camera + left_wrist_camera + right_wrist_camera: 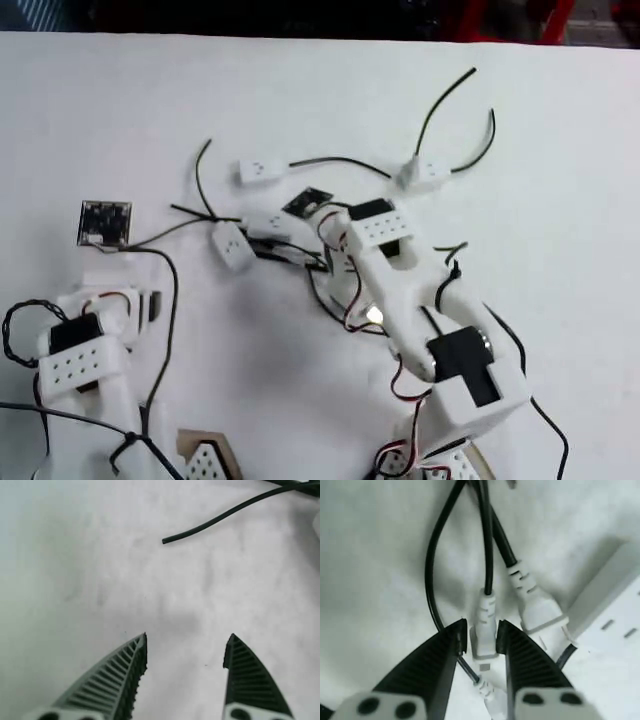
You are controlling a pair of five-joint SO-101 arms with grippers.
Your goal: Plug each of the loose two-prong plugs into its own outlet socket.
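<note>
1. The right arm's fingers (pixel 442 660) are closed tight on a white plug (pixel 484 630), one finger against each side. Its black cord (pixel 488 575) runs away from them.
2. A second plug (pixel 537 607) lies just beside it, its front end at the edge of a white outlet block (pixel 615 625).
3. The left arm's fingers (pixel 125 675) are spread wide and hold nothing. They hang over the bare counter (pixel 75 580), near a loose cord end (pixel 165 541).

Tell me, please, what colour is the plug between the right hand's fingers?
White plug, black cord; clearest in the right wrist view.
</note>
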